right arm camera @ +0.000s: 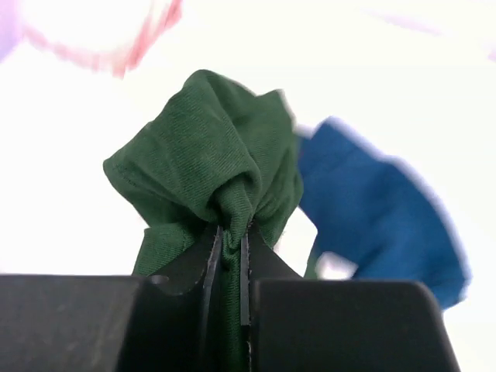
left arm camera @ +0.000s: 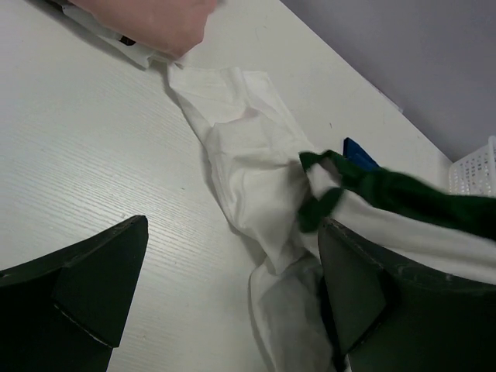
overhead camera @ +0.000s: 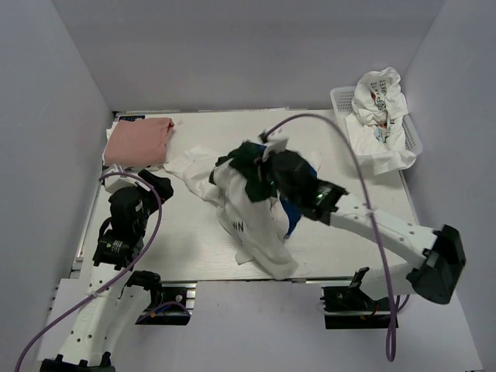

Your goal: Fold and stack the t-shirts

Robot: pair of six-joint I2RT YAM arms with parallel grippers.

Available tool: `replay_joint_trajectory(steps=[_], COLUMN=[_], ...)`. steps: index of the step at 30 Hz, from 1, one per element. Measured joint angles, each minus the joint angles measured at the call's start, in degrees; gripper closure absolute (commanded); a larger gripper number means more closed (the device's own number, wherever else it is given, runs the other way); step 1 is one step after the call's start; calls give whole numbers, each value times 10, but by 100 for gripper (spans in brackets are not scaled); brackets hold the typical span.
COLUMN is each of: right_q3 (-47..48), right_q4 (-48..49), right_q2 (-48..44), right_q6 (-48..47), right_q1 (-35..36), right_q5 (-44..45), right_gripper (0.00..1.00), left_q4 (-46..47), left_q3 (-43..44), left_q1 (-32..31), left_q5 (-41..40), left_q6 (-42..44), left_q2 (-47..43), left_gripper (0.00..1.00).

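Observation:
My right gripper (overhead camera: 267, 163) is shut on the dark-green trim (right arm camera: 225, 155) of the white and dark-green t-shirt (overhead camera: 252, 213) and holds it bunched above the table's middle, its white body hanging down. A blue t-shirt (overhead camera: 291, 221) lies under it and also shows in the right wrist view (right arm camera: 372, 201). The salmon-pink t-shirt (overhead camera: 139, 141) lies folded at the far left. A white printed t-shirt (overhead camera: 380, 101) sits crumpled in the basket. My left gripper (overhead camera: 157, 186) is open and empty, just left of the white cloth (left arm camera: 248, 163), with its right finger (left arm camera: 364, 287) beside the cloth.
The white plastic basket (overhead camera: 411, 133) stands at the table's far right corner, and its rim shows in the left wrist view (left arm camera: 474, 167). Grey walls close in the table (overhead camera: 194, 240) at the back and both sides. The pink shirt's edge shows in the left wrist view (left arm camera: 155, 19).

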Motion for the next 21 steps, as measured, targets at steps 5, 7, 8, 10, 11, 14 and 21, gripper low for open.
replay_joint_trajectory(steps=[5, 7, 8, 10, 11, 14, 21], right_q3=[127, 184, 225, 305, 351, 445, 648], right_q4=[33, 34, 28, 27, 24, 33, 39], right_q2=[-32, -22, -11, 16, 32, 75, 261], right_q6=[-38, -58, -70, -92, -102, -129, -167], right_q1=[-132, -186, -211, -258, -278, -338, -486], right_q5=[63, 82, 93, 109, 115, 127, 119], right_gripper=[100, 100, 100, 100, 100, 100, 100], left_q4=[-16, -20, -23, -26, -27, -28, -39], left_q3=[0, 0, 0, 0, 0, 0, 0], left_q1=[0, -2, -3, -4, -4, -4, -4], left_q5=[-19, -26, -28, -32, -34, -41, -49], left_q6=[-11, -14, -15, -16, -18, -21, -24], left_q2=[1, 1, 1, 1, 0, 0, 0], left_gripper=[0, 0, 0, 0, 0, 0, 0])
